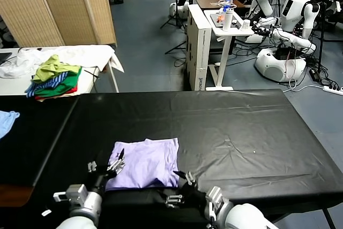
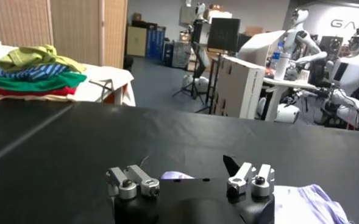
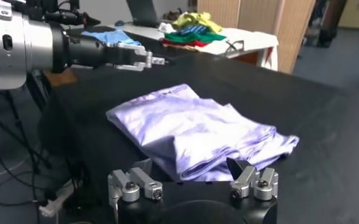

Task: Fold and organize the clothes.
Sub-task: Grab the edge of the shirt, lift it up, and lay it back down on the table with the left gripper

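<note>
The shirt (image 1: pixel 146 163) lies folded into a rough rectangle near the front edge of the table (image 1: pixel 241 132), left of its middle, and it looks thin, light and limp: the layers slump over one another and the edges ripple, so I judge it will sag from any single hold and slide easily on the smooth black cover. A pinch at a corner or along a doubled edge, where several layers stack, seems the surest place to take it; the right wrist view shows such a thick fold on the side facing that arm. The left gripper (image 1: pixel 114 163) hovers at the shirt's left front corner with its fingers spread wide and nothing between them. The right gripper (image 1: pixel 181 187) sits just off the front edge by the shirt's right front corner, likewise spread wide and empty. The cover is creased and slightly glossy, with bare room to the right and toward the back edge. Beyond the left back corner stands a white table (image 1: pixel 96 54) bearing a pile (image 1: pixel 53 76) of coloured clothes, and a blue cloth (image 1: pixel 6 120) lies at the far left edge. Other robots (image 1: pixel 292 20) stand in the room behind.
</note>
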Robot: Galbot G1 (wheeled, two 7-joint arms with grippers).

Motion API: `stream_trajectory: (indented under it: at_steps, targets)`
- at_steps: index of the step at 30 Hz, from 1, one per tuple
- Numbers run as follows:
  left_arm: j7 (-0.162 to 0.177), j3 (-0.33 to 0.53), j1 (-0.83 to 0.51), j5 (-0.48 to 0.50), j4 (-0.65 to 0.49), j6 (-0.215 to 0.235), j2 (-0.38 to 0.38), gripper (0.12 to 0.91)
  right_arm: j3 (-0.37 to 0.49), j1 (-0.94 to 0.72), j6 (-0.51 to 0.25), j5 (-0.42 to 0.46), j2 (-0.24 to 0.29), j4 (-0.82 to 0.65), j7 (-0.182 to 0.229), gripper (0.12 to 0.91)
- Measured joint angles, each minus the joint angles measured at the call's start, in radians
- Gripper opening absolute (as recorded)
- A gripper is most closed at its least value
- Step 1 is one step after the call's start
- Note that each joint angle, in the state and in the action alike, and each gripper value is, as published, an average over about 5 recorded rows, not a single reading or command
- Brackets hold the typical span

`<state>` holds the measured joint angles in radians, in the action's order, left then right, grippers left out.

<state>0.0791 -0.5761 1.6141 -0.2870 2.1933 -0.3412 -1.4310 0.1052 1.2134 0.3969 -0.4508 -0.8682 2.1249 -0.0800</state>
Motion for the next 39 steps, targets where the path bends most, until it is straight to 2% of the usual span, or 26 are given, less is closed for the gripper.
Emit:
stream_trajectory:
  at_steps: [3,6,14,16,20,24,27,30,33,36,39]
  targets:
    - [0.000,0.000,0.003,0.001,0.000,0.002,-0.003,0.907,0.004,0.000,0.000,0.002,-0.010,-0.010,0.000,0.838]
    - [0.000,0.001,0.003,0.002,0.000,0.002,-0.005,0.907,0.005,0.000,-0.001,0.004,-0.014,-0.016,-0.001,0.709]
    - [0.000,0.002,0.003,0.002,0.000,0.003,-0.007,0.907,-0.013,0.000,-0.002,-0.005,-0.004,-0.004,0.009,0.241]
    - [0.000,0.003,0.003,0.002,0.001,0.003,-0.008,0.907,-0.022,0.000,0.006,-0.016,0.003,0.005,0.018,0.179]
    - [0.000,0.006,0.005,0.005,0.003,0.002,-0.010,0.907,-0.049,0.001,0.056,-0.034,0.027,0.033,0.031,0.154]
    - [0.000,0.010,0.007,0.010,0.005,0.002,-0.014,0.907,-0.079,0.007,0.114,-0.038,0.059,0.060,0.032,0.152]
    - [0.000,0.012,0.008,0.014,0.005,0.002,-0.017,0.907,-0.088,0.016,0.133,-0.040,0.069,0.063,0.029,0.195]
    - [0.000,0.012,0.009,0.017,0.005,0.004,-0.021,0.907,-0.094,0.026,0.140,-0.041,0.069,0.065,0.029,0.340]
    - [-0.001,0.009,0.013,0.023,0.004,0.008,-0.026,0.907,-0.112,0.042,0.151,-0.058,0.072,0.079,0.036,0.530]
    - [-0.004,0.003,0.015,0.028,-0.002,0.015,-0.036,0.907,-0.149,0.066,0.165,-0.087,0.079,0.106,0.048,0.719]
    - [-0.011,-0.001,0.013,0.030,-0.010,0.022,-0.048,0.907,-0.200,0.098,0.177,-0.106,0.079,0.142,0.058,0.859]
